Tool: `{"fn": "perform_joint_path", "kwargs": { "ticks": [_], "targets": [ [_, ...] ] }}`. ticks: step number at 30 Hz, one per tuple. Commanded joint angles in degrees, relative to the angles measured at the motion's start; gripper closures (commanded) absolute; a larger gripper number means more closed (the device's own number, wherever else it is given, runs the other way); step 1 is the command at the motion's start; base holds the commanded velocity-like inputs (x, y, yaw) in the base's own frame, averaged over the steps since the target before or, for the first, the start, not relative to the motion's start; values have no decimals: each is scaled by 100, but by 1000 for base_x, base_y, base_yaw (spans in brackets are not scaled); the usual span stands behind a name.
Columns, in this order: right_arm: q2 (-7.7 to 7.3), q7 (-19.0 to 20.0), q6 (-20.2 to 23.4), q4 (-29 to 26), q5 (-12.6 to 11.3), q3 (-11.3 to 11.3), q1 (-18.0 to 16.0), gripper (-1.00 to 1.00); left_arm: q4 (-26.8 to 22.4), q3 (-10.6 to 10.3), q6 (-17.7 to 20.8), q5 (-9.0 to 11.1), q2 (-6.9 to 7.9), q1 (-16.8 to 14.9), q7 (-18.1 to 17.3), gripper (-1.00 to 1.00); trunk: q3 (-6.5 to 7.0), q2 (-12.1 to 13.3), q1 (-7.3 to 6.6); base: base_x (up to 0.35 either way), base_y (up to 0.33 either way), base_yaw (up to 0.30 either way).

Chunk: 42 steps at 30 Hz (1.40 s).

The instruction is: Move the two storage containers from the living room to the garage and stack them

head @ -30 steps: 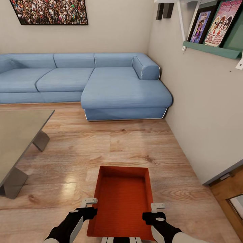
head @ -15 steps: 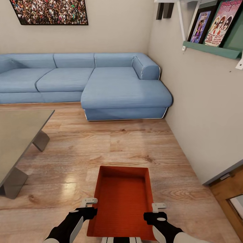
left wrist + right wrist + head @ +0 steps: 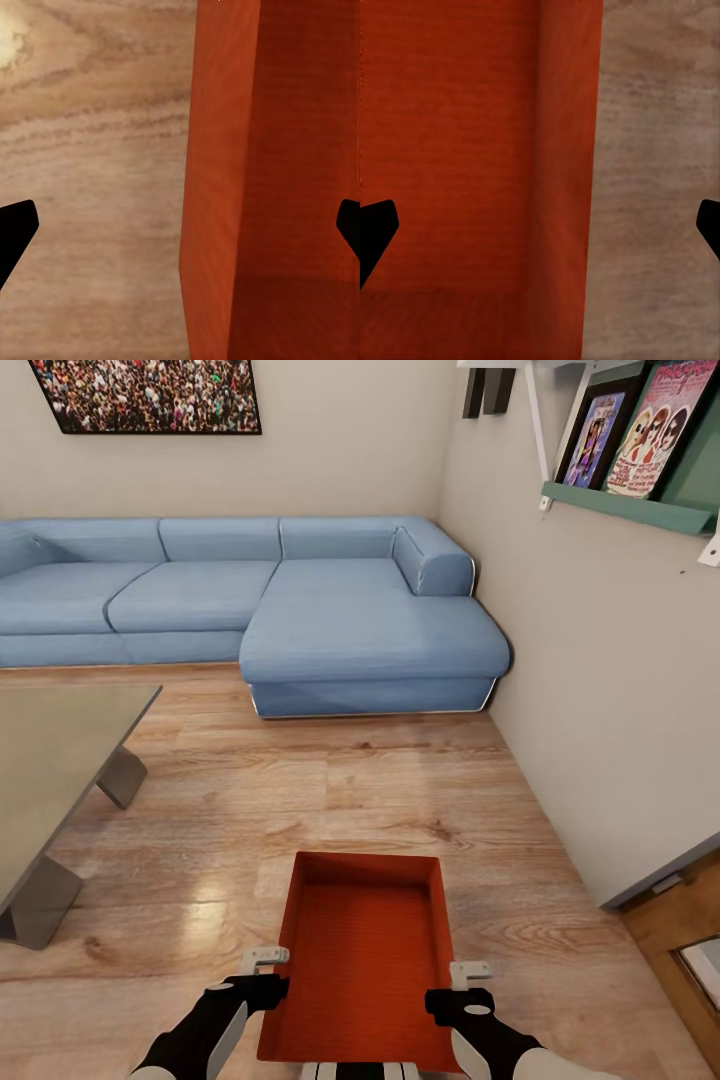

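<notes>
Orange bin [image 3: 365,960] sits on the wood floor [image 3: 330,790] in front of the blue sofa [image 3: 300,610]. Left gripper [image 3: 262,967] and right gripper [image 3: 464,978] both spread wide, each straddling a side wall. Poster text on the shelf [image 3: 625,508] is unreadable.

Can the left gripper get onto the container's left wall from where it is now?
Probably yes: the left gripper is open, its fingers straddling the left wall of the storage container, with just that wall between them.

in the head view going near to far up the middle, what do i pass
grippers, left and right → orange-red storage container → wood-plank floor → blue sofa → cream wall
</notes>
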Motion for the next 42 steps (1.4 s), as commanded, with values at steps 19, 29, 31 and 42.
{"fn": "perform_joint_path", "kwargs": {
  "ticks": [19,29,31,42],
  "targets": [
    [-1,-20,-20,5,-67,47,-3,-100,22,-43,18,16,-3,1,28,-100,-4,-1,-1,0,0,0],
    [-6,-28,-21,3,-69,46,-3,100,63,-41,10,-18,-44,-1,208,100,-4,-1,-1,0,0,0],
    [-7,-29,-21,2,-69,45,-3,100,58,-42,10,-19,-43,3,213,100,-4,-1,-1,0,0,0],
    [-24,-29,-21,2,-69,46,-3,100,-15,-40,18,-11,-42,2,216,100,-4,-1,-1,0,0,0]
  ]
}}
